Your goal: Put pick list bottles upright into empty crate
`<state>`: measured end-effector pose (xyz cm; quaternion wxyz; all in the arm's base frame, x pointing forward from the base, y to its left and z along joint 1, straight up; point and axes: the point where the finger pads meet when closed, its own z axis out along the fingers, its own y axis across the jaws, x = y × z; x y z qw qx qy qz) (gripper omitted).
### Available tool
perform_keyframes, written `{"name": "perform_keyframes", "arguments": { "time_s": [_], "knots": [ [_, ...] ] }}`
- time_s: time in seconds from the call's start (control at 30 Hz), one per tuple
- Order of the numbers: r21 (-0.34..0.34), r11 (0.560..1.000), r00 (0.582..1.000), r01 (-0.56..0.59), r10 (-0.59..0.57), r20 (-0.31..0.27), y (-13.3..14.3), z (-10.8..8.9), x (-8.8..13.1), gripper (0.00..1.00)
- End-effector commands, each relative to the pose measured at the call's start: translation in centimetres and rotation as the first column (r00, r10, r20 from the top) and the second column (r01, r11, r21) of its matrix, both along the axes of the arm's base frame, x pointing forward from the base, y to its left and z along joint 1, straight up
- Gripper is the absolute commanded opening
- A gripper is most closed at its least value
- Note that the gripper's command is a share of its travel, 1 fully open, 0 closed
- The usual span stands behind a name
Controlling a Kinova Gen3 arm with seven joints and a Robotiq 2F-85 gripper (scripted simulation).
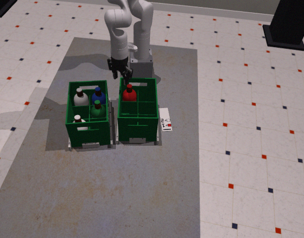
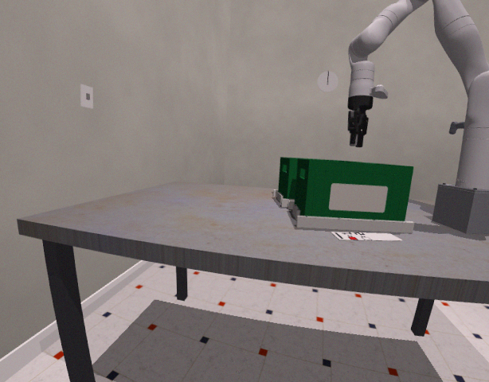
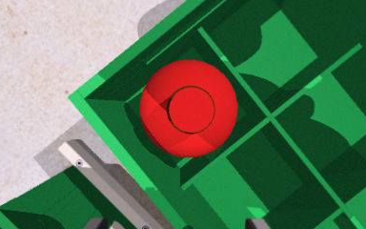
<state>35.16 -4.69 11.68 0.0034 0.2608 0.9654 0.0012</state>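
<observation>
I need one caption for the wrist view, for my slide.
Seen from above, a red-capped bottle stands in a corner compartment of a green divided crate.

My 1 arm [image 1: 118, 18] [image 2: 370, 37] is bent up high, then drops to a near-vertical wrist [image 1: 119, 47] [image 2: 361, 78]. Gripper [image 1: 123, 79] [image 2: 356, 145] [image 3: 176, 224] points down, approx. vertical; its 2 fingers stand apart, part-open, w/ nothing held btwn.
</observation>
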Motion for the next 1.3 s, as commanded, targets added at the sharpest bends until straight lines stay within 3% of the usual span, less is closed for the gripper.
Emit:
{"name": "perform_keyframes", "arguments": {
  "time_s": [0.0, 1.27],
  "knots": [
    [0.0, 1.0, 1.0, 0.0, 0.0, 0.0, -0.9, 0.0, 1.3, 0.67],
    [0.0, 1.0, 1.0, 0.0, 0.0, 0.001, -11.1, 0.1, 14.2, 0.67]
  ]
}}
